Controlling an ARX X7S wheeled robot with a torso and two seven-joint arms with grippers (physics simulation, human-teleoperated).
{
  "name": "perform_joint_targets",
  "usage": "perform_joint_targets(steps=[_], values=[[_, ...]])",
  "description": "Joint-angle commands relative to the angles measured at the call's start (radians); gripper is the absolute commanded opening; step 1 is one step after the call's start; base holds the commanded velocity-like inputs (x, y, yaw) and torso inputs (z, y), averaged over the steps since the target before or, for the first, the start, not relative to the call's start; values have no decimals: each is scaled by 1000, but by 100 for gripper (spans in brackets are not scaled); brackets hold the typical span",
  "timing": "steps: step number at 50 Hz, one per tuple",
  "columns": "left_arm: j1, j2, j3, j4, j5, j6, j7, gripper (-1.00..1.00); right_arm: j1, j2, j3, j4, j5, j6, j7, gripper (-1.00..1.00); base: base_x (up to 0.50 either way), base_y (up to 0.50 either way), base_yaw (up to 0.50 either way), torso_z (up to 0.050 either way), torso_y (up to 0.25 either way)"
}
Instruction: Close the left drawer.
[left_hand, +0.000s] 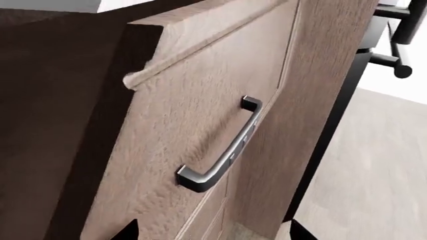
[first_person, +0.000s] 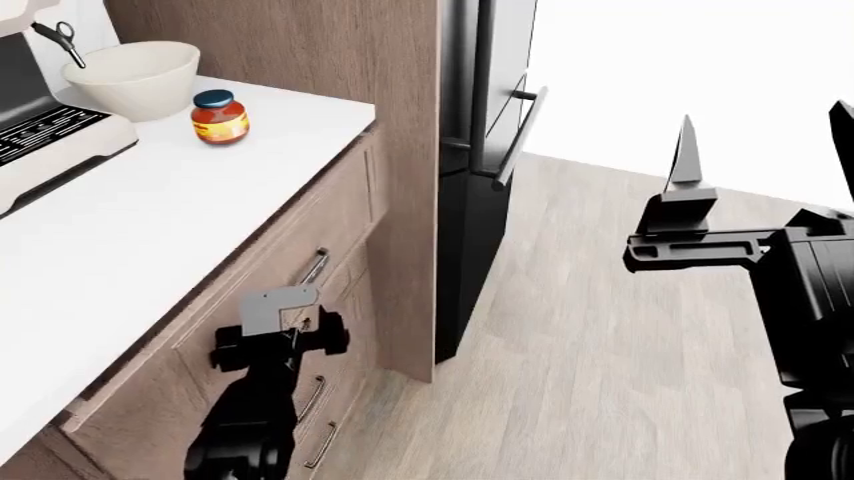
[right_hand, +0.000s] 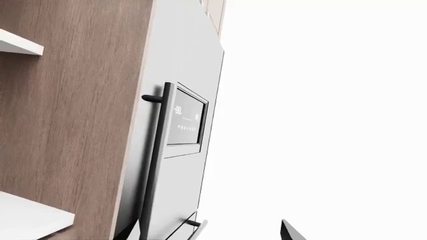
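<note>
The left gripper (first_person: 296, 312), a black two-fingered clamp on a grey bracket, hovers just in front of the left drawer (left_hand: 200, 130), a wide light-brown wood-grain front under the white countertop (first_person: 160, 210). Its jaws appear spread and hold nothing. The small dark metal bar handle (left_hand: 223, 150) lies straight ahead of the jaws, its long axis along the front. The right gripper (first_person: 683, 165) hangs well apart from the handle, whether parted or closed I cannot tell. The left arm is nearer; a forward push should shut it.
</note>
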Motion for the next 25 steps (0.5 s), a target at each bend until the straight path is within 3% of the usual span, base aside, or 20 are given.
perform_joint_targets(steps=[1,13,25], values=[[-18,-38,-264,-13,178,18,-15,100,-1,2,5,0,2,0,-3,100,0,0,0,0,0],[3,-49,-366,-13,329,53,-78,100,-1,9,11,-7,6,-2,-6,100,0,0,0,0,0],[15,-69,-419,-13,374,76,-136,100,-2,12,14,-13,10,2,-3,100,0,0,0,0,0]])
